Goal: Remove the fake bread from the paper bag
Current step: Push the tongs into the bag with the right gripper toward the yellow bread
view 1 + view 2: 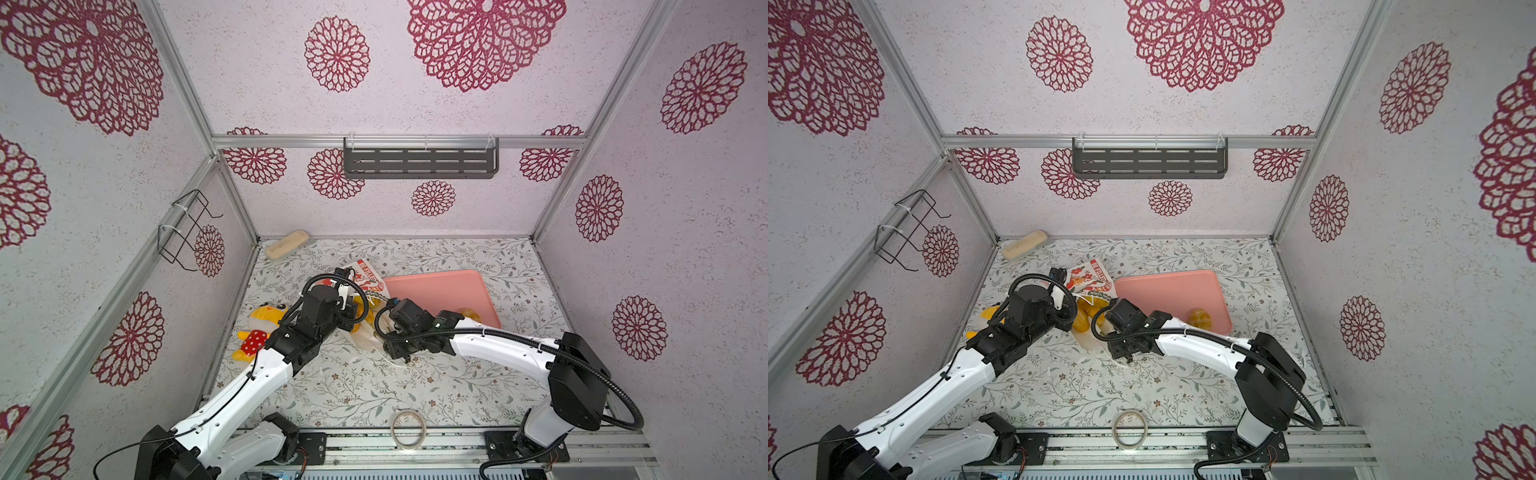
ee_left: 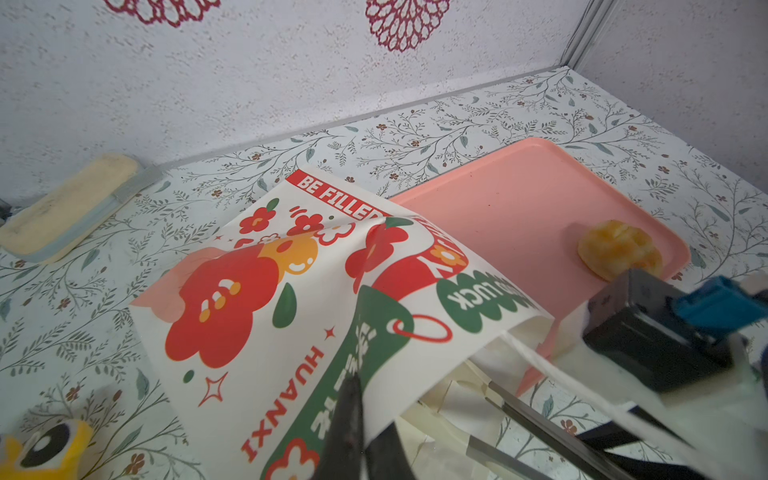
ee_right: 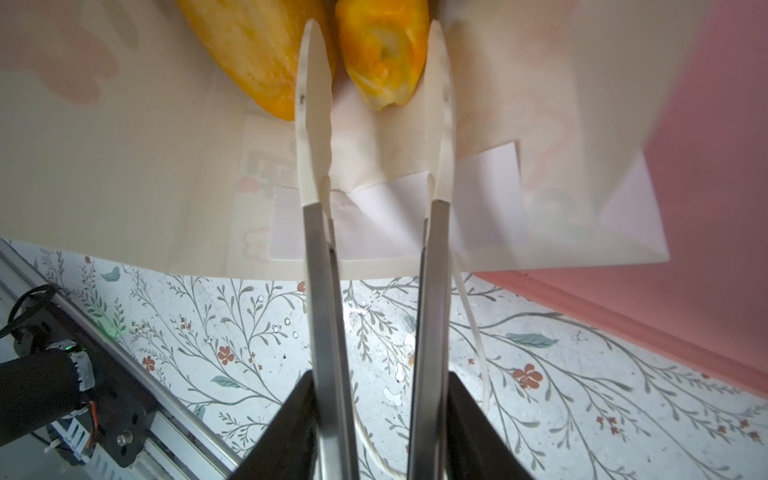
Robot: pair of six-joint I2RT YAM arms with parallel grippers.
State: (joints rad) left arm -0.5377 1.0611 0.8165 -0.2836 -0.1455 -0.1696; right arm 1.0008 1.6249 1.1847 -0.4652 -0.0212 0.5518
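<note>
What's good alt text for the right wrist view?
Right gripper reaches into the mouth of a white paper bag, open fingers either side of a golden toy bread, a longer loaf beside it. Pink tray and floral table also show.

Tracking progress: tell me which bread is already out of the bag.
The round bun lying alone on the pink tray; the other breads in view lie inside the paper bag.

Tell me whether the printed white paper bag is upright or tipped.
Tipped: the printed white paper bag lies on its side, glossy yellow toy breads showing through its sideways mouth.
</note>
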